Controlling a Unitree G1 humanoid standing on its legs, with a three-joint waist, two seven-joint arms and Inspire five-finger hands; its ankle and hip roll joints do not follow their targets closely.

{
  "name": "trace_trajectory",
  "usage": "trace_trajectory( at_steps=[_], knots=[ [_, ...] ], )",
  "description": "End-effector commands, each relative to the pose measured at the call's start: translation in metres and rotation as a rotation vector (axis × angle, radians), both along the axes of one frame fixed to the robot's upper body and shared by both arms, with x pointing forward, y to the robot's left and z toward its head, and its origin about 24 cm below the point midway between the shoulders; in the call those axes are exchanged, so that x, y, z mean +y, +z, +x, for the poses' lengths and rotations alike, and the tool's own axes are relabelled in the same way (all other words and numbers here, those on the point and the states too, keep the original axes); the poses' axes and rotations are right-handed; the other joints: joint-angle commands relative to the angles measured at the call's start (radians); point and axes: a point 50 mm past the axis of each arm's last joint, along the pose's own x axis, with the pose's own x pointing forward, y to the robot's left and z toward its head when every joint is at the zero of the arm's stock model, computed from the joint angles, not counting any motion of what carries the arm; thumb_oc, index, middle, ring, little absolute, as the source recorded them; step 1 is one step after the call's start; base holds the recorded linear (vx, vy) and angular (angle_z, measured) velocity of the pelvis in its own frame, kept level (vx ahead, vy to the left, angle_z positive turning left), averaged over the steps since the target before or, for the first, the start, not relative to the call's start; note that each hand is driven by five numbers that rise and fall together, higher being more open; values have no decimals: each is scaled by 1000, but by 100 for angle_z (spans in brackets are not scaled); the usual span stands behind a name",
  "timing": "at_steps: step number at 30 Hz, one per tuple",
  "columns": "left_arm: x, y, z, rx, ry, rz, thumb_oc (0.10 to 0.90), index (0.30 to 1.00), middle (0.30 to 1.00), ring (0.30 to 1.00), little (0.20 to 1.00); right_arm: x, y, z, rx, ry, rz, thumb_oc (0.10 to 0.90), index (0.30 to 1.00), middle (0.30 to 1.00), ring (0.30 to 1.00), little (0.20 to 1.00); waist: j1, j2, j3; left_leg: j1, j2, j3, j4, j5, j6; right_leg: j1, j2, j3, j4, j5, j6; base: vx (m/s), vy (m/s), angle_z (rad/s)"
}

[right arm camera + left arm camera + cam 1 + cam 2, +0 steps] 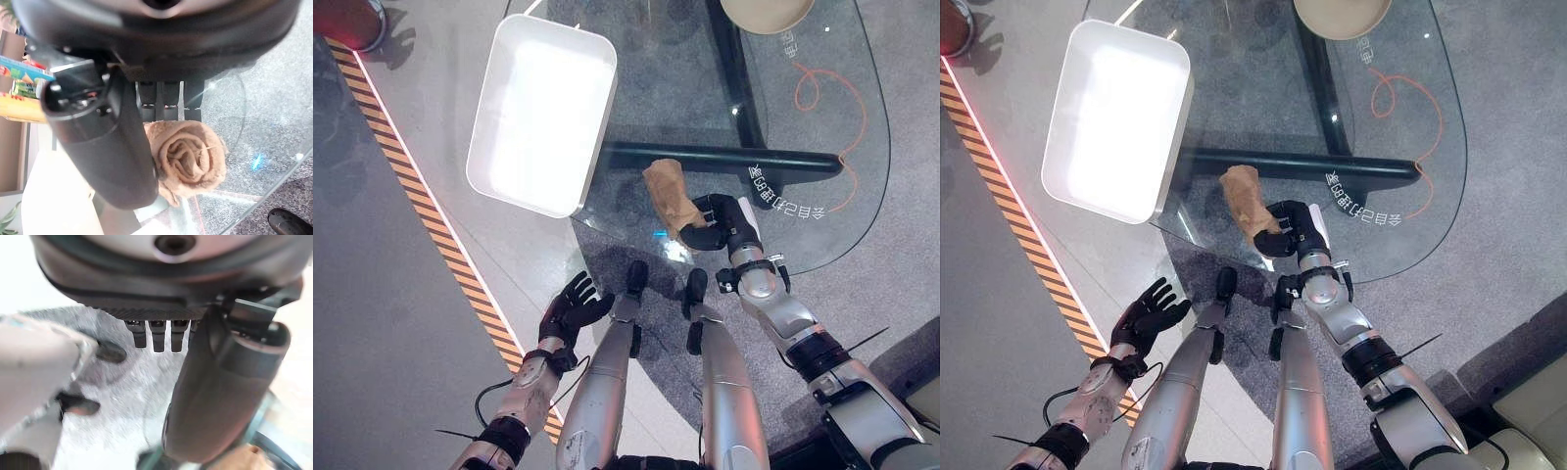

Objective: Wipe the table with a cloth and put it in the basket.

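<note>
1. Right now the right hand (722,223) has its fingers and thumb curled round a rolled brown cloth (670,194) near the closest edge of the glass surface (822,211).
2. Most of the cloth sticks out past the fingers, toward the white basket (499,108).
3. That basket sits well off to the hand's left, on the surface's left edge.
4. High up and away from the surface, the left hand (572,308) hangs with its fingers spread, holding nothing.
5. Beyond the right hand, a tan bowl (766,12) rests at the far edge.
</note>
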Motion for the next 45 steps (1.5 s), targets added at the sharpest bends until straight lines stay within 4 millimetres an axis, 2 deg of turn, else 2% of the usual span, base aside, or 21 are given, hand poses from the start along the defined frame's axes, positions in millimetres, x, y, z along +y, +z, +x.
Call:
trace_trajectory(
  at_steps=[1, 3, 7, 10, 12, 19, 22, 26, 33, 38, 45],
  knots=[
    [2, 7, -20, -74, -34, -193, 800, 900, 900, 900, 900, 13, 65, -17, -335, 178, 173, 100, 300, 300, 300, 200, -8, 16, -19, 71, -34, 16, 57, -113, 52, 88, 39, -33, -78, 22, 10, -11, -78, 2],
    [-3, 18, -24, -137, -86, -312, 800, 900, 900, 900, 900, 7, 62, -31, -357, 199, 238, 100, 300, 300, 300, 200, -12, 7, -19, 89, -31, 14, 55, -119, 55, 111, 39, -34, -84, 18, 12, -10, -76, 2],
    [-8, 31, -27, -199, -163, -429, 800, 900, 900, 900, 900, 2, 65, -43, -392, 235, 297, 100, 300, 300, 300, 200, -16, 0, -19, 92, -28, 14, 61, -124, 60, 119, 42, -36, -79, 14, 12, -10, -66, 2],
    [-11, 42, -28, -255, -213, -520, 800, 900, 900, 900, 900, 2, 72, -51, -431, 296, 333, 100, 300, 300, 300, 200, -20, -4, -19, 89, -26, 15, 63, -125, 62, 117, 46, -34, -76, 12, 12, -6, -49, 1],
    [-13, 56, -26, -311, -255, -593, 800, 900, 900, 900, 900, 7, 84, -59, -489, 401, 373, 100, 300, 300, 300, 200, -24, -6, -19, 85, -25, 15, 63, -125, 65, 113, 51, -28, -75, 12, 14, -15, -58, -1],
    [-19, 79, -14, -381, -310, -678, 800, 900, 900, 900, 900, 25, 107, -74, -574, 681, 323, 100, 300, 300, 300, 200, -34, -21, -19, 82, -23, 27, 68, -126, 66, 117, 58, -18, -81, 17, 20, -15, -52, -1],
    [-19, 84, -11, -396, -321, -716, 800, 900, 900, 900, 900, 27, 108, -76, -574, 710, 258, 100, 300, 300, 300, 200, -37, -29, -19, 81, -22, 30, 72, -128, 65, 121, 60, -15, -84, 18, 21, -5, -42, -1],
    [-19, 100, -10, -441, -368, -828, 800, 900, 900, 900, 900, 21, 109, -79, -569, 710, 215, 100, 300, 300, 300, 200, -45, -45, -19, 72, -17, 36, 85, -129, 61, 128, 61, -9, -94, 24, 22, 5, -44, -1],
    [-18, 119, -8, -509, -404, -847, 800, 900, 900, 900, 900, 24, 104, -85, -557, 753, 174, 100, 300, 300, 300, 200, -51, -52, -19, 56, -16, 37, 91, -128, 60, 120, 61, -3, -102, 29, 23, 8, -14, 0],
    [-21, 129, -2, -517, -418, -829, 800, 900, 900, 900, 900, 40, 106, -92, -542, 908, 101, 100, 300, 300, 300, 200, -51, -53, -19, 44, -20, 32, 96, -122, 57, 114, 60, 2, -103, 32, 24, 0, 0, 0],
    [-23, 135, 1, -533, -444, -800, 800, 900, 900, 900, 900, 45, 96, -88, -471, 903, 49, 100, 300, 300, 300, 200, -47, -53, -19, 36, -25, 26, 97, -113, 53, 114, 61, 2, -105, 31, 22, 0, 0, 0]
  ],
)
